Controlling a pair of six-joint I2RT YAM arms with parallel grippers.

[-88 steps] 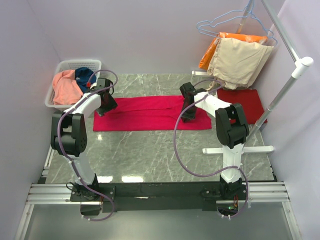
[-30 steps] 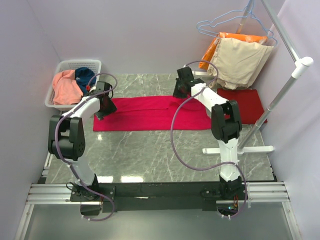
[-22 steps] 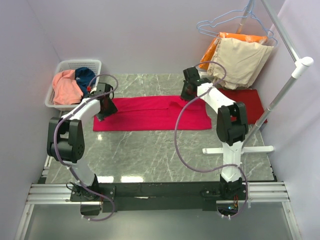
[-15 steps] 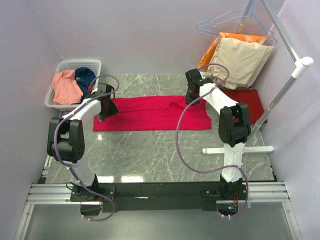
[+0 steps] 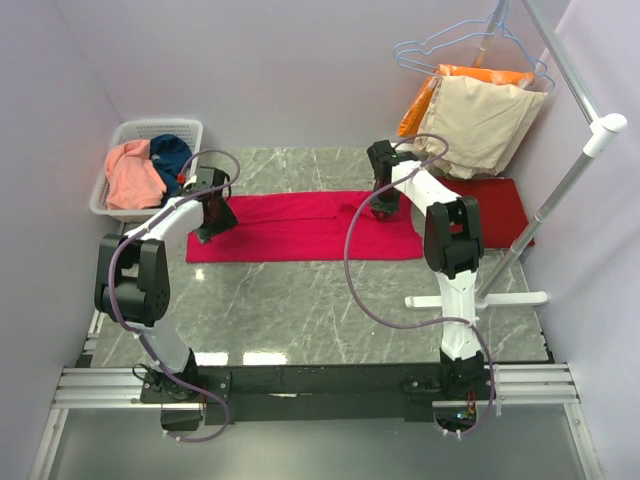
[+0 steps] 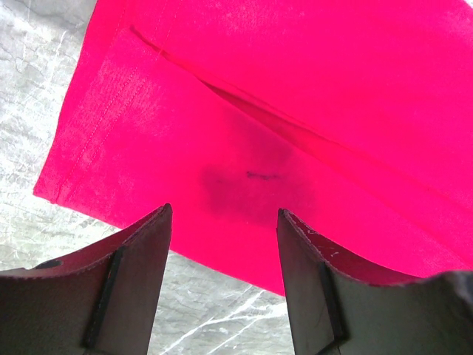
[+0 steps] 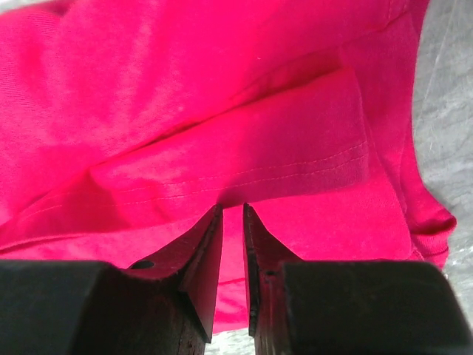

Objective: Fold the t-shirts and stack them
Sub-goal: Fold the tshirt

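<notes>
The crimson-red t-shirt (image 5: 300, 227) lies flat as a long strip across the table's middle. My left gripper (image 5: 213, 222) hovers over its left end, open and empty; in the left wrist view (image 6: 223, 214) the cloth (image 6: 295, 89) lies under the jaws. My right gripper (image 5: 383, 207) is at the shirt's right part, near its far edge. In the right wrist view (image 7: 232, 207) the jaws stand nearly closed, just above the hem of a folded-over flap (image 7: 244, 159). A darker red t-shirt (image 5: 485, 205) lies folded at the right. The salmon-pink t-shirt (image 5: 132, 175) and the teal-blue t-shirt (image 5: 170, 152) are in the basket.
A white basket (image 5: 150, 129) stands at the back left. Beige and orange garments (image 5: 478, 120) hang on wire hangers from a white rack (image 5: 575, 170), whose foot (image 5: 480, 299) rests on the table at the right. Grey marble table (image 5: 300, 310) lies in front.
My right gripper has swung from the shirt's right part to its far edge, then come back over the flap at the right. My left gripper has hardly moved.
</notes>
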